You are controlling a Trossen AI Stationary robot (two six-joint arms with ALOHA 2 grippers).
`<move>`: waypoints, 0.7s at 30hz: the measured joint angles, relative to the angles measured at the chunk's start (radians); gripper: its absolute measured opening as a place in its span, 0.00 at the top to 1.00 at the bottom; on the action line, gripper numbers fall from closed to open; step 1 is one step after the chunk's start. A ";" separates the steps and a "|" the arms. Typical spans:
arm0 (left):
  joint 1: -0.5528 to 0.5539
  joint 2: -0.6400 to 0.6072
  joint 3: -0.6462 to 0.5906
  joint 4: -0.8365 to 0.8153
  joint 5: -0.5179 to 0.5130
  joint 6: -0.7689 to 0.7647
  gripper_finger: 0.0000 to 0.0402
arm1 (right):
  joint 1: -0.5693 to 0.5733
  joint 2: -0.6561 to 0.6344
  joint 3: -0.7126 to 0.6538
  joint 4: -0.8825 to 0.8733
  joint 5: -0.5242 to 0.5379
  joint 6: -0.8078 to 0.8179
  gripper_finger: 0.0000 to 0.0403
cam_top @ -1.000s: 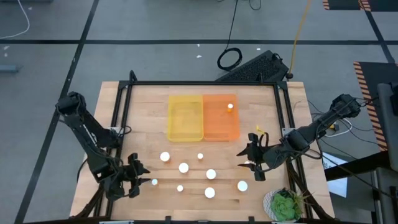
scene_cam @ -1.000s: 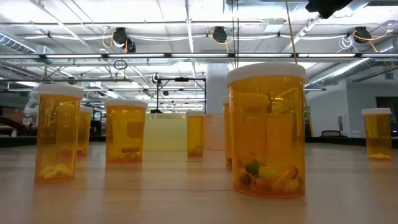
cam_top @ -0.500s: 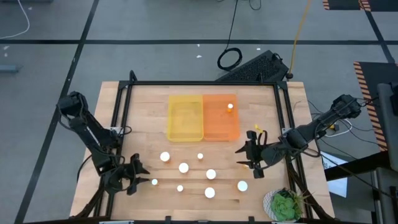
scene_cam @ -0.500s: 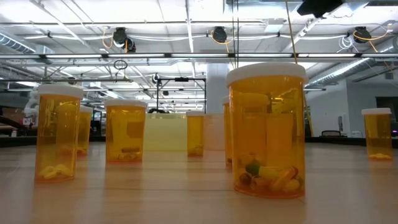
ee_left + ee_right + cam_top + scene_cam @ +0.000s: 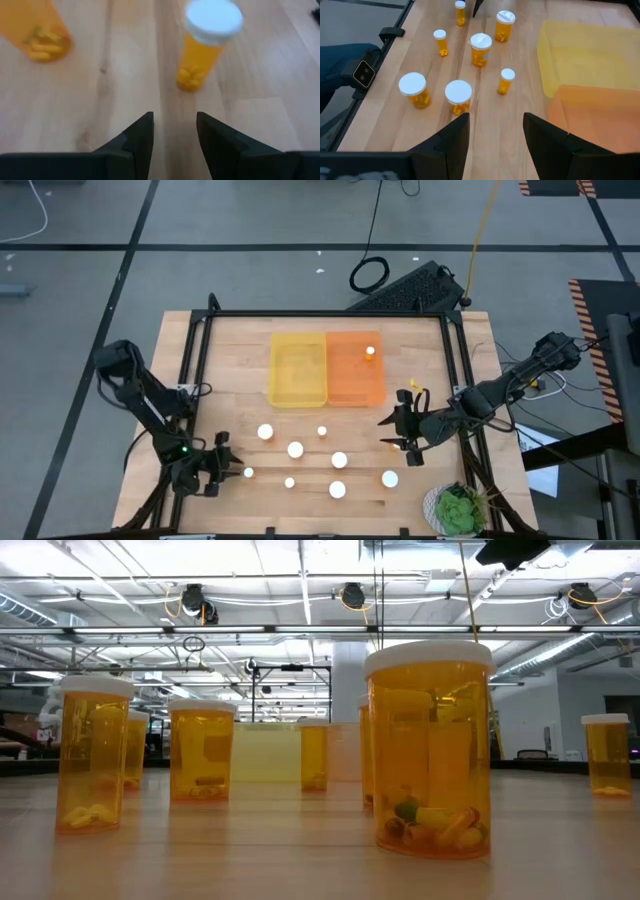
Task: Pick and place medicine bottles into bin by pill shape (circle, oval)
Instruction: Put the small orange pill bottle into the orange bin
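Several amber medicine bottles with white caps stand upright on the wooden table, among them one at the near left, one at the near right and a large one close to the low camera. One bottle stands in the orange bin, beside the yellow bin. My left gripper is open just left of the near-left bottle, its fingers apart from it. My right gripper is open above the table, right of the bottle group.
A black frame runs around the table. A green plant sits at the near right corner. A keyboard lies beyond the far edge. Bare wood lies between the bottles and the bins.
My right gripper has stayed in place, staying open. My left arm has folded lower while its gripper stays beside the near-left bottle. No bottle has moved.
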 joint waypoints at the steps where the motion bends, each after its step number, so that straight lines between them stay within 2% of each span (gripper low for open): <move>1: -0.003 0.022 0.000 0.019 -0.014 -0.001 0.62 | 0.000 0.000 0.000 0.000 0.000 0.001 0.55; 9: -0.033 0.156 0.001 0.216 -0.126 0.030 0.62 | 0.000 0.000 0.000 0.012 0.000 0.002 0.55; 21: -0.032 0.285 0.059 0.271 -0.211 0.066 0.62 | 0.000 0.000 0.000 0.044 0.000 -0.049 0.55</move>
